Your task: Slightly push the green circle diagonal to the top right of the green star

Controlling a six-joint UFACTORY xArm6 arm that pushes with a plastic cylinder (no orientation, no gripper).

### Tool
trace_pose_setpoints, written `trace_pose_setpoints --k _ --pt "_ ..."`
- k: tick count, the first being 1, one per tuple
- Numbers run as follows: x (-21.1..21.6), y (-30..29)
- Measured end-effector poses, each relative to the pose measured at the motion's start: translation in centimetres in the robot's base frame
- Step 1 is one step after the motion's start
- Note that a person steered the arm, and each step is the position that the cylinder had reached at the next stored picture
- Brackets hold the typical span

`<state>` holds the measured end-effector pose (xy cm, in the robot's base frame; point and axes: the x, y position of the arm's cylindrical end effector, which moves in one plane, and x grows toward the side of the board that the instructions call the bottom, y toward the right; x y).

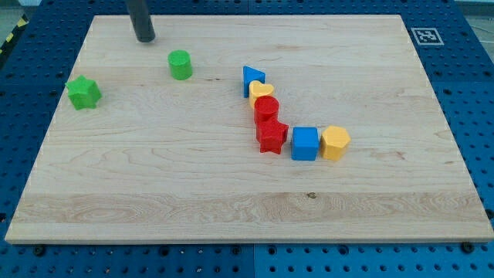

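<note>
The green circle [181, 65] stands on the wooden board at the upper left. The green star [83, 93] lies to its left and a little lower, near the board's left edge. The dark rod comes down from the view's top, and my tip [144, 38] rests on the board above and to the left of the green circle, apart from it by a small gap. It is well above and to the right of the green star.
A curved chain of blocks runs through the board's middle: a blue triangle [252, 79], a yellow heart [262, 93], a red circle [266, 110], a red star [271, 137], a blue cube [305, 144] and a yellow hexagon [335, 143].
</note>
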<state>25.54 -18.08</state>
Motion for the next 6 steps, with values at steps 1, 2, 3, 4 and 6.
trace_pose_setpoints --k 1,2,3,4,6 --pt "0.0 2.9" --pt "0.0 6.3" --pt "1.8 7.7" --pt "5.7 7.7" --pt "6.1 8.0"
